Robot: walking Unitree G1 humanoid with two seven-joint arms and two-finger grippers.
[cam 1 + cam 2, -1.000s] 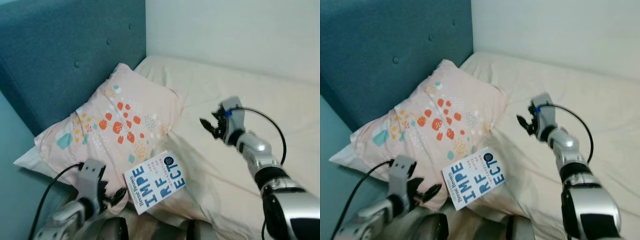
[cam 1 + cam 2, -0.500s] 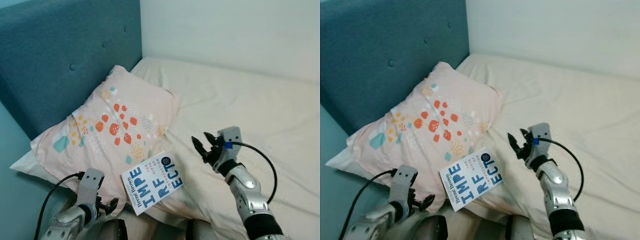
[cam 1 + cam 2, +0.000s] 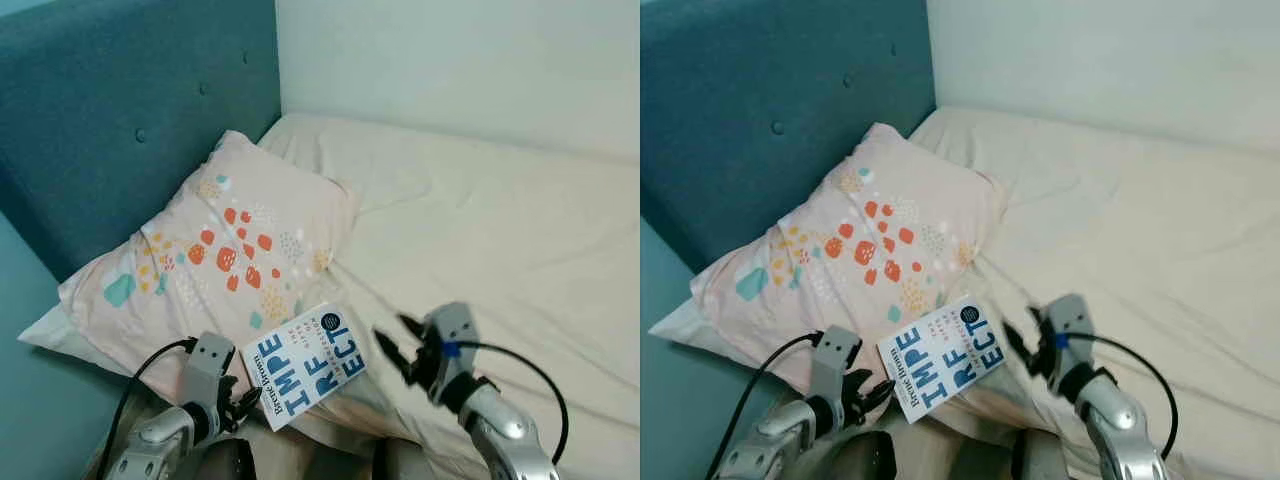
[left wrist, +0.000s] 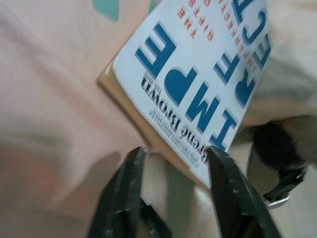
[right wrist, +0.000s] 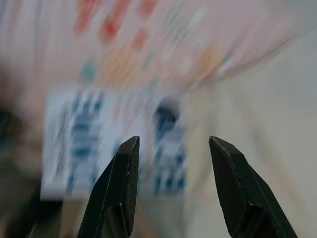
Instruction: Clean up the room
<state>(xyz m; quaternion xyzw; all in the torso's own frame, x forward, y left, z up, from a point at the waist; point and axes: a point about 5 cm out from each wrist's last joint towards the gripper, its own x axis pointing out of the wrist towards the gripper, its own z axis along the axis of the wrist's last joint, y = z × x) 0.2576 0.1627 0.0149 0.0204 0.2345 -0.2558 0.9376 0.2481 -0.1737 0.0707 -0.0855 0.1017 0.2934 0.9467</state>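
Fingers of the left gripper are spread apart, nothing held between them; the near edge of the book is seen just past the tips in the left wrist view. Right gripper fingers are likewise parted and empty.

Book location: white cover with blue block letters, lying at the near edge of the bed, propped partly on the lower corner of the patterned pillow and partly on the cream sheet. Pillow is leaned against the teal headboard.

Head views place the left gripper just beside the book's left corner and the right gripper just off its right edge. The left wrist view shows more closely the author line "Brené Brown" along the cover and the tan page edge. The right wrist view is motion-blurred; only the book's blue lettering and the pillow's orange spots can be made out.

Versus 1.0 s ago: the right gripper has been brought down from above the sheet to the book's right side; the left gripper has been moved down closer to the book. Book and pillow are unchanged.
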